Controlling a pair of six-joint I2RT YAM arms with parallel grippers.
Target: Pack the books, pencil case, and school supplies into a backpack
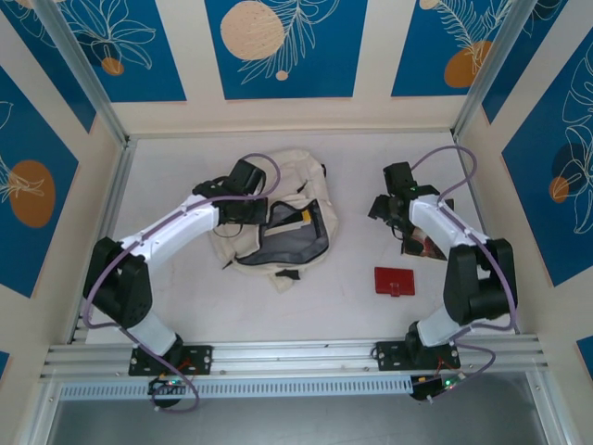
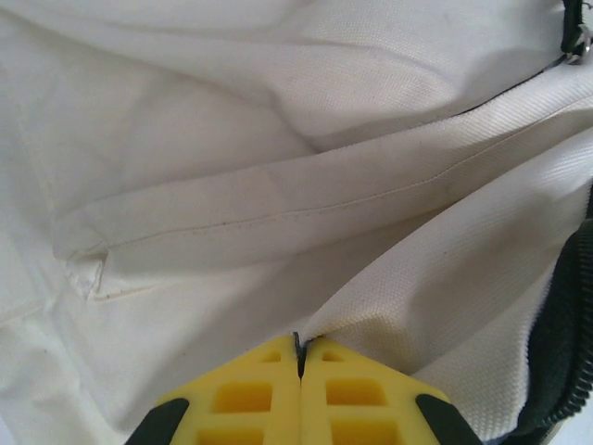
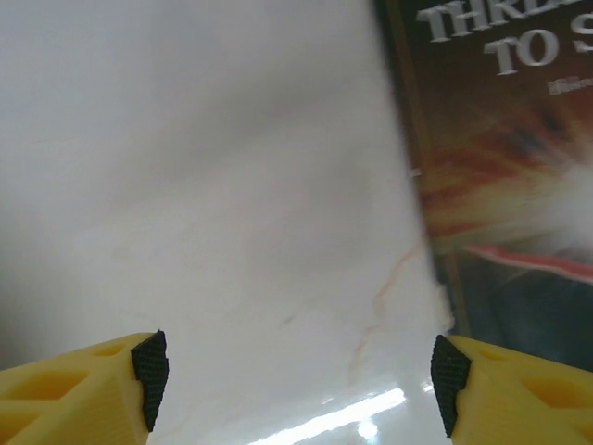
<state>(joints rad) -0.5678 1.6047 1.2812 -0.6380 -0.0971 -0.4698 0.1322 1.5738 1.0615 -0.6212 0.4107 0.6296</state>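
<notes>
Left wrist view: I see my left claw (image 2: 299, 350) pressed together, pinching a fold of the cream backpack (image 2: 278, 185).
Right wrist view: my right claw (image 3: 296, 371) is spread over bare table (image 3: 232, 185), with the brown book (image 3: 500, 139) just right of it.
Top view: backpack lies open, centre-left; pencil case (image 1: 395, 281) near, to its right.

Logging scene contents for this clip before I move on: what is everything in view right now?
backpack: one, cream-white with black zippers, centre-left of the table, unzipped
pencil case: one, dark red, right of the backpack, apart from it
book: one, dark brown with white lettering, flat beneath the right arm
table: one, white, under everything
left hand: one, yellow-tipped, shut on backpack fabric
right hand: one, yellow-tipped, open above bare table beside the book
</notes>
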